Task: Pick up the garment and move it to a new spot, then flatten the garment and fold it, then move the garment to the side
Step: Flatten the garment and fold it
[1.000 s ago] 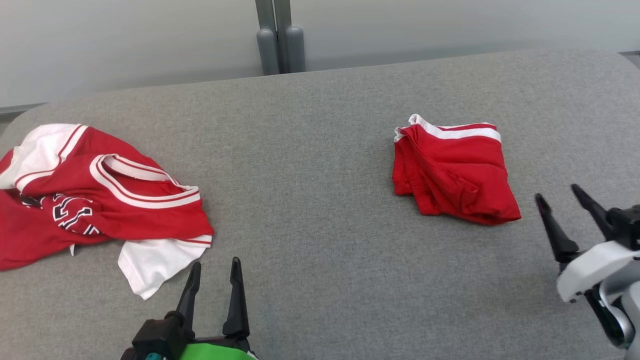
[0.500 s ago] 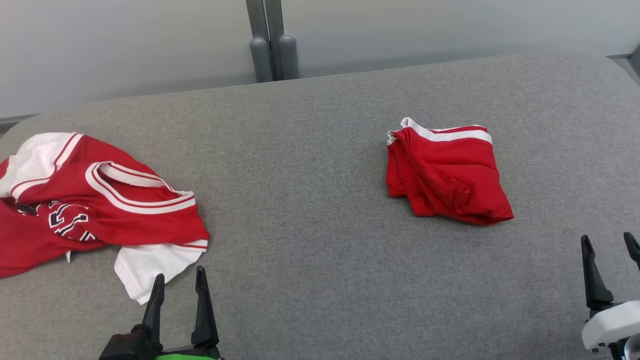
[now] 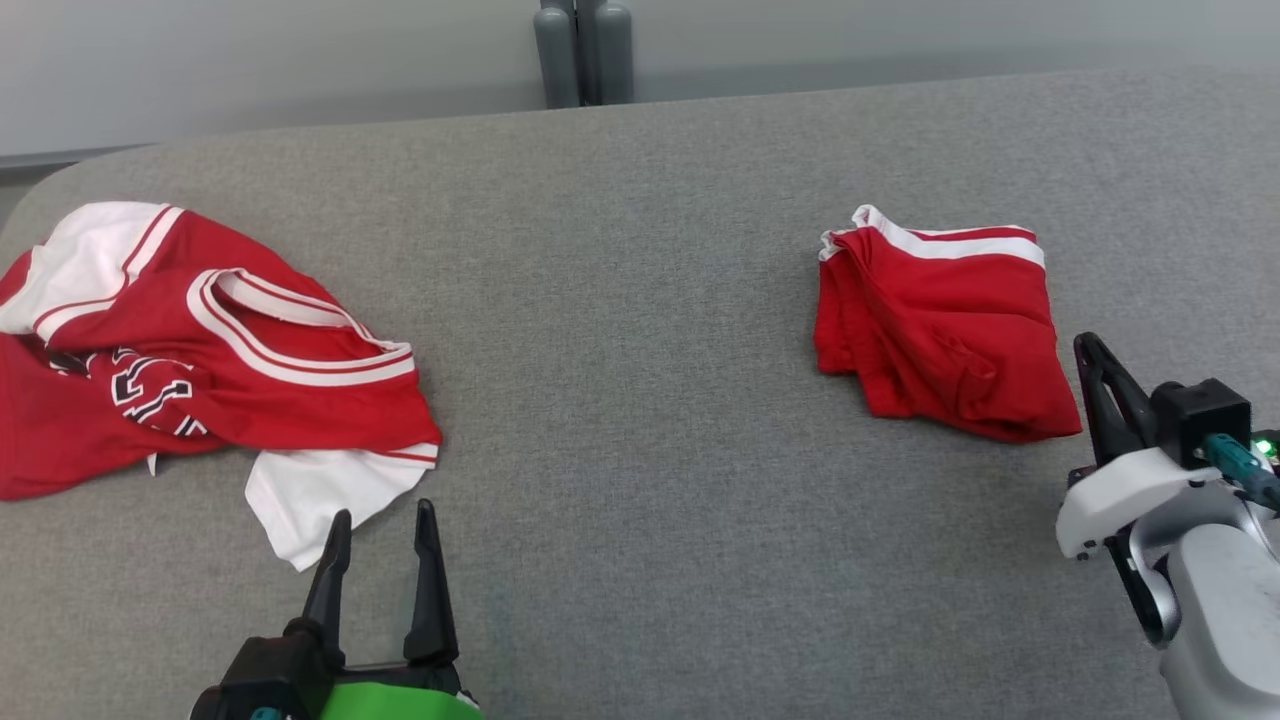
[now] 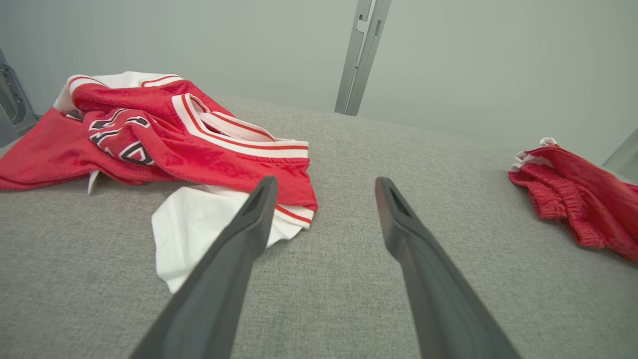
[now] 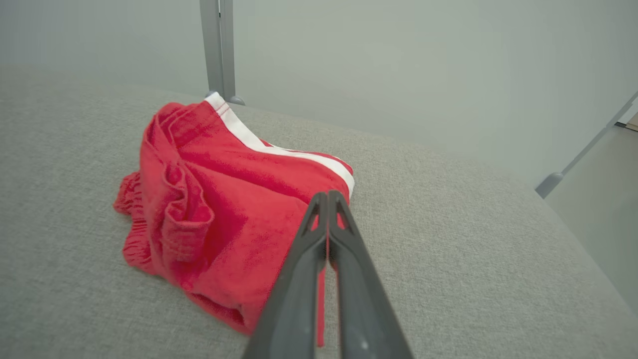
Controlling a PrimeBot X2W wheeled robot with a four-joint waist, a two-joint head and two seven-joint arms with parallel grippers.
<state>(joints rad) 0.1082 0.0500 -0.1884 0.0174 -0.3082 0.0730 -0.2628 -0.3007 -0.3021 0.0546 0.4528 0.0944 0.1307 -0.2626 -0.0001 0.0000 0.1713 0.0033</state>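
Garment: crumpled red jersey (image 3: 230, 370) w/ white trim, on the left part of the grey padded surface (image 3: 640, 420), well apart from the folded red shorts (image 3: 940, 320) on the right.
Handling: treat it as light, soft and limp. Fabric looks thin and a bit slick, so expect it to sag from any single pinch pt and hold no shape. Not fragile.
Grip pt: take the white flap (image 3: 310, 495) that sticks out toward you, or the striped collar band (image 3: 300, 350). Both are doubled edges and give more to bite on than the flat red body.
L gripper (image 3: 383, 512): fingers spread wide, empty, tips just short of the white flap.
R gripper (image 3: 1088, 345): fingers pressed together, nothing between them, tips just beside the near right corner of the shorts.
Shorts: still look rumpled, so tidy them.
Caution: layers overlap, so a shallow pinch may lift one ply only and drag the rest. Use both grippers at spaced pts to spread it flat.
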